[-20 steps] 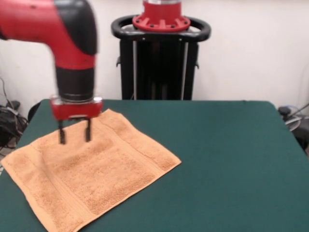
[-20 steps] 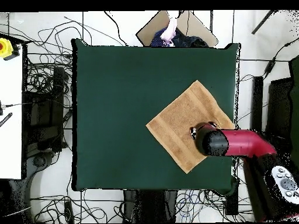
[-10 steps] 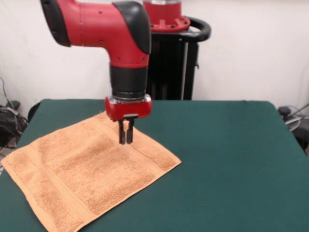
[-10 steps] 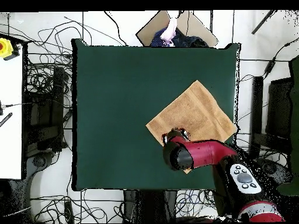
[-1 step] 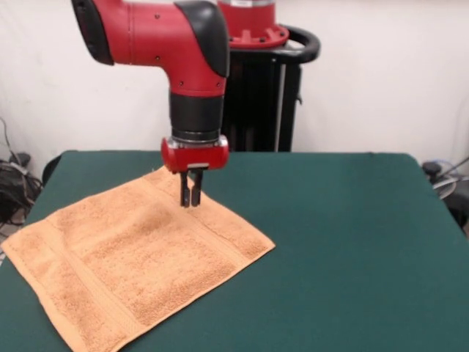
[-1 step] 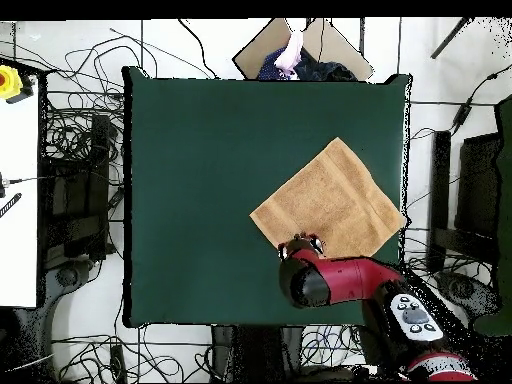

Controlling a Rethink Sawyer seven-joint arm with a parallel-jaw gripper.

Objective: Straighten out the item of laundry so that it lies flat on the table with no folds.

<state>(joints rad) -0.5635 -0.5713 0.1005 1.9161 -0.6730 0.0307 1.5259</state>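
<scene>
Gripper point(image 5: 191, 198), fingers nearly together and empty, hangs over the flat towel's point(image 5: 132, 253) edge on the green table point(image 5: 344, 242), nothing nearby.

The towel point(image 5: 135, 253) lies spread on the table point(image 5: 344, 249), turned cornerwise, in the left half of the front view, its left corner at the table's left edge. The claw point(image 5: 190, 198) hangs over the towel's far side, close to its far corner, tips just above the cloth or touching it. In the overhead view the towel point(image 6: 330, 200) sits toward the table's point(image 6: 200, 190) right edge, the arm point(image 6: 340, 283) over its near corner.
</scene>
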